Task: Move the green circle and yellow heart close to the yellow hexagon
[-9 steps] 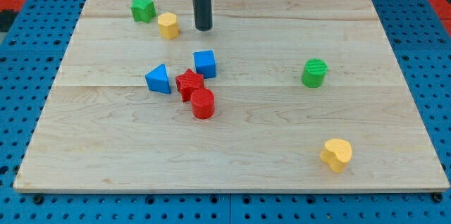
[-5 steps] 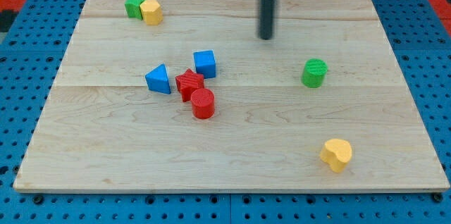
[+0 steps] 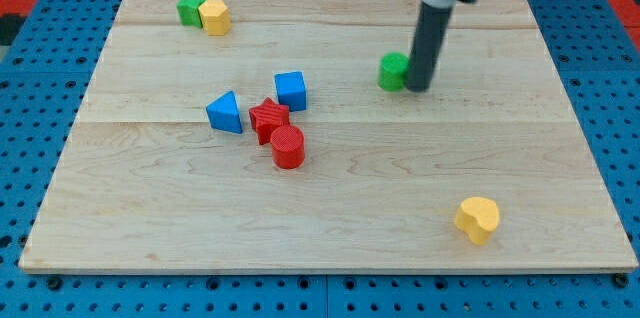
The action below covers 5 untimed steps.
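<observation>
- Green circle (image 3: pixel 392 71) sits touching my tip (image 3: pixel 417 88) on its view-left side; the tip is a bare rod and grips nothing.
- Yellow heart (image 3: pixel 478 219) lies well below the tip, slightly to the view's right.
- Yellow hexagon (image 3: pixel 214 16) is far to the tip's view-left, up beside a green block (image 3: pixel 189 6).
- Pale wooden board (image 3: pixel 500 148) rests on blue pegboard (image 3: pixel 25 158).
- The rod hides the circle's right edge, and the arm is cut off at the view's top.

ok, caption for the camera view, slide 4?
My tip pressed against the green circle, far from the yellow hexagon.
</observation>
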Each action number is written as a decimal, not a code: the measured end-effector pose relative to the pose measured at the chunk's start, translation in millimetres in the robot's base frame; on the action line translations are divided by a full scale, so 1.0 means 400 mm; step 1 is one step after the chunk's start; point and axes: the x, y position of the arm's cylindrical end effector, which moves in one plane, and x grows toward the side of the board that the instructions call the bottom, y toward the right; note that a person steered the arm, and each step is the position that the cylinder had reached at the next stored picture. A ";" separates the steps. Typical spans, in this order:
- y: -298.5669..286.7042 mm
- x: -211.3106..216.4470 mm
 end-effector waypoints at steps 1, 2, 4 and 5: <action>-0.118 -0.113; -0.249 -0.192; -0.445 -0.236; -0.204 -0.106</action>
